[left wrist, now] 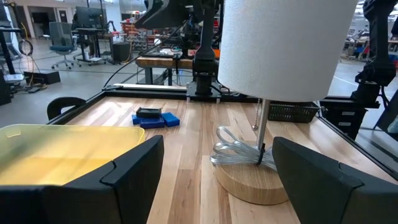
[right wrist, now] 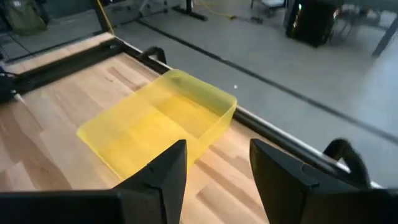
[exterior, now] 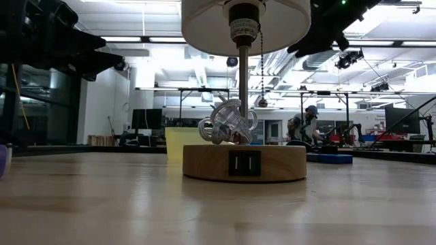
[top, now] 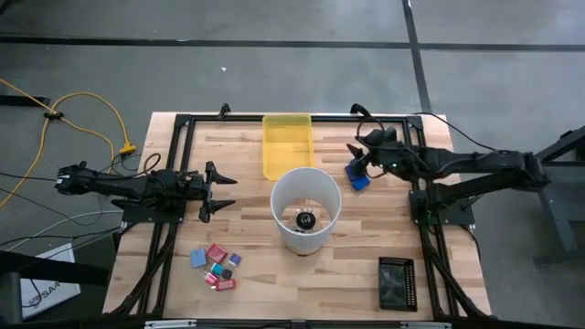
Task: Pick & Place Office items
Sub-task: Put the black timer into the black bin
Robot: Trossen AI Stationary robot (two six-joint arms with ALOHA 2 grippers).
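Right gripper (top: 358,157) above bright-blue blocky pieces (top: 357,176), beside yellow tray (top: 286,144)

The high view looks straight down on the whole bench (top: 366,247). The low view looks level across it, close to the lamp (exterior: 243,162). Both wrist views face the yellow tray (left wrist: 62,152), shared with the 2 others.

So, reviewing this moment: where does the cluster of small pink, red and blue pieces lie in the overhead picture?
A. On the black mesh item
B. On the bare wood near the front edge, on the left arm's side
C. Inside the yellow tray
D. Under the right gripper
B: the small pieces lie on the table, far from the yellow tray and black mesh item.
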